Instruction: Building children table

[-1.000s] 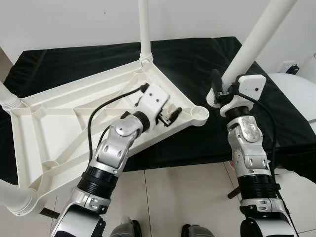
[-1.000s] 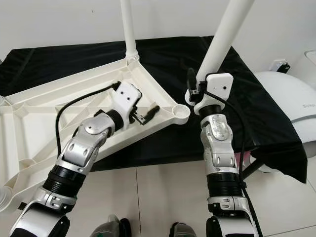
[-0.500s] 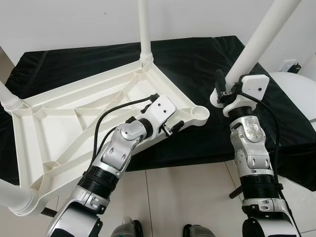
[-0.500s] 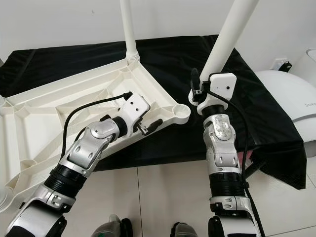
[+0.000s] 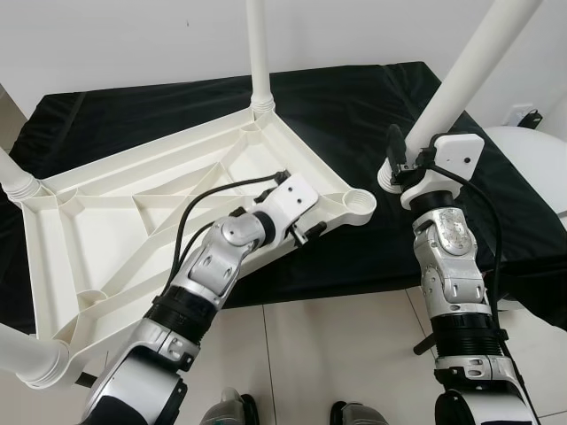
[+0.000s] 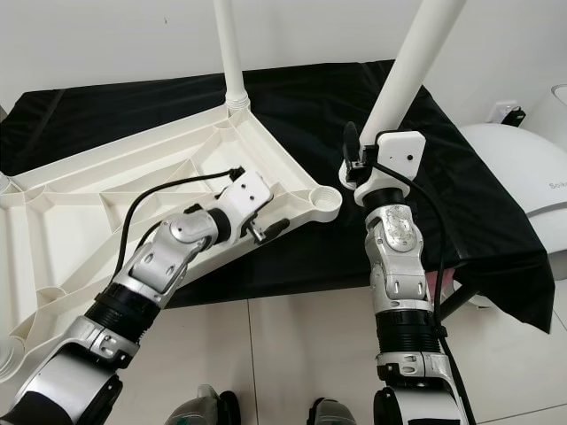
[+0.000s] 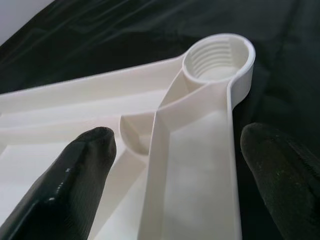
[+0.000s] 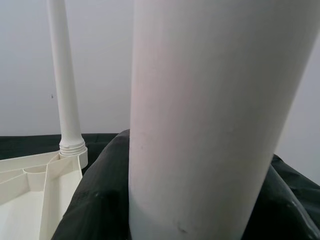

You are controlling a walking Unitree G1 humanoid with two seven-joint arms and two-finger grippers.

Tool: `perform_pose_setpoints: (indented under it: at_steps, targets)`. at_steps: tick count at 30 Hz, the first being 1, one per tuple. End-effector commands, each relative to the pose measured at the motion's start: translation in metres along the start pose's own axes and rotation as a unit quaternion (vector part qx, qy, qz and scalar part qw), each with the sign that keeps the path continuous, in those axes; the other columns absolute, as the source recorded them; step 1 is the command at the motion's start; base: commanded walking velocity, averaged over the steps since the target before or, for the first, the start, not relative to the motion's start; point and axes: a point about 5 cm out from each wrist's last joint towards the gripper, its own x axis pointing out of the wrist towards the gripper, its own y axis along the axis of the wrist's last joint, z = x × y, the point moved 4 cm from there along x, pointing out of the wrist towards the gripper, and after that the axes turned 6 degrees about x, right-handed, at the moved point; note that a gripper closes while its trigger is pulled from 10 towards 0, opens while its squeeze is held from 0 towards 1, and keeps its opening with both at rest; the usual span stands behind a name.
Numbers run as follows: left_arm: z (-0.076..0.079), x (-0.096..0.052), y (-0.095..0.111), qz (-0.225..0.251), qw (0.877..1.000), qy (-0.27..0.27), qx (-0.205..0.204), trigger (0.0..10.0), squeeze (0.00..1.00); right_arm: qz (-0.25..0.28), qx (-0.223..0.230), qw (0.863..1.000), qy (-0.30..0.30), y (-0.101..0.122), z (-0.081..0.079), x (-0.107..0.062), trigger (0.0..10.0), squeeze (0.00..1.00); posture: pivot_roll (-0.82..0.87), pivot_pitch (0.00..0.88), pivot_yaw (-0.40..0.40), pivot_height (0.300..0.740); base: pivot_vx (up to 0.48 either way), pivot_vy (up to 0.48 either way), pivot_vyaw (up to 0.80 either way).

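— How were the two arms placed?
— Both reached forward from the body. The left arm bent at the elbow and angled inward, its wrist turned so that the left gripper [image 5: 310, 232] pointed toward the right one.
— And its jaws?
— Parted; the left wrist view showed one black finger [image 7: 70, 175] on each side with a wide gap between them.
— What about the other arm?
— It reached almost straight forward, forearm roughly level, the right gripper [image 5: 396, 166] at its end, with the jaws closed around a white leg [image 5: 461, 75] standing up between them.
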Motion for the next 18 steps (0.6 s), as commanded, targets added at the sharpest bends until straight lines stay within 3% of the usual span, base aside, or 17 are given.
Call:
perform_pose_setpoints:
  at_steps: [1, 6, 10, 18]
  targets:
    - [0.005, 0.002, -0.003, -0.006, 1.000, -0.012, 0.008, 10.0, 0.00, 0.003, 0.002, 1.000, -0.002, 0.002, 0.000, 0.000, 10.0, 0.00, -0.14, 0.111, 0.086, 0.740, 0.000, 0.000, 0.00]
    - [0.009, 0.004, -0.002, -0.003, 1.000, -0.019, 0.008, 10.0, 0.00, 0.004, 0.001, 1.000, -0.003, 0.002, 0.000, 0.000, 10.0, 0.00, -0.15, 0.115, 0.088, 0.740, 0.000, 0.000, 0.00]
    - [0.020, 0.007, 0.001, 0.005, 0.999, -0.043, 0.007, 10.0, 0.00, 0.004, 0.000, 1.000, -0.006, 0.003, 0.002, -0.001, 10.0, 0.00, -0.15, 0.118, 0.091, 0.740, 0.000, 0.000, 0.00]
    - [0.033, 0.008, -0.010, -0.016, 0.997, -0.072, 0.014, 10.0, 0.00, 0.004, -0.001, 1.000, -0.009, 0.003, 0.003, -0.002, 10.0, 0.00, -0.15, 0.119, 0.094, 0.740, 0.000, 0.000, 0.00]
